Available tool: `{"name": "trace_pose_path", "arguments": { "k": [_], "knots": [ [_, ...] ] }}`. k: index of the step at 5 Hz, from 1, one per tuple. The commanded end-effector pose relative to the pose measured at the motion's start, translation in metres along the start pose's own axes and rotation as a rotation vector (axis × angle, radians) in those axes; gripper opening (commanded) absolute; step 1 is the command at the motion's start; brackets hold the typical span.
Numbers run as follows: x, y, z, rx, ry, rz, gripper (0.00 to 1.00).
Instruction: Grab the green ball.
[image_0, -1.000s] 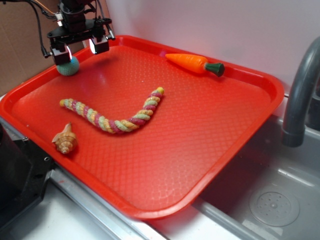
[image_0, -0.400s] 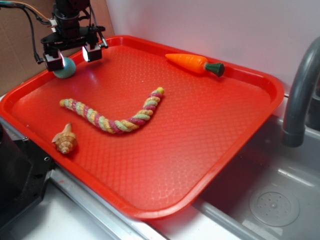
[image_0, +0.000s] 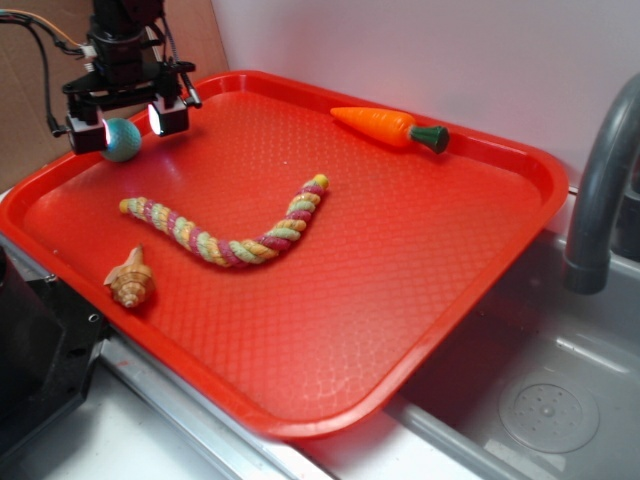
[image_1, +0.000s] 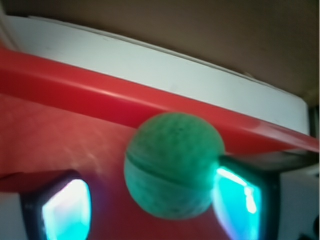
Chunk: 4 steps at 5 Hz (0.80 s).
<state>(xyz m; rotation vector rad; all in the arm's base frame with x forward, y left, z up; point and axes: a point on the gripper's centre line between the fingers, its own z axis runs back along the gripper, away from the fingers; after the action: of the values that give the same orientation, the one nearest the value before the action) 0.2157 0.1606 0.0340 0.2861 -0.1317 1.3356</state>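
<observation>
On the red tray (image_0: 480, 260) four loose things are showing: one green ball (image_0: 121, 139), one orange toy carrot (image_0: 388, 126), one braided rope (image_0: 228, 235) and one seashell (image_0: 129, 278). One gripper (image_0: 118, 118) is hanging over the tray's far left corner, with its jaws standing apart. The ball is sitting beside one finger (image_0: 88, 126), and a clear gap is separating it from the other finger. The ball is resting on the tray, not lifted.

The wrist view is showing what the exterior view is not: the ball (image_1: 172, 165) has a dimpled surface and a seam line running across it, slightly tilted, and it is lying against one lit finger pad (image_1: 235, 200) while the other pad (image_1: 65, 210) is staying apart from it. The tray rim (image_1: 75, 90) is passing behind. The carrot, rope and shell are appearing only in the exterior view.

Being round, the ball has no long axis.
</observation>
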Motion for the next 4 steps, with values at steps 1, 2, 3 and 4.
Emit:
{"name": "trace_pose_path", "arguments": {
  "k": [1,2,3,4],
  "knots": [
    [0.013,0.007,0.015,-0.02,-0.024,0.007,1.0],
    [0.012,0.002,0.009,0.002,-0.021,-0.007,1.0],
    [0.009,-0.003,0.0,0.046,-0.028,-0.016,0.73],
    [0.008,-0.003,-0.006,0.071,-0.039,-0.029,0.0]
  ]
}}
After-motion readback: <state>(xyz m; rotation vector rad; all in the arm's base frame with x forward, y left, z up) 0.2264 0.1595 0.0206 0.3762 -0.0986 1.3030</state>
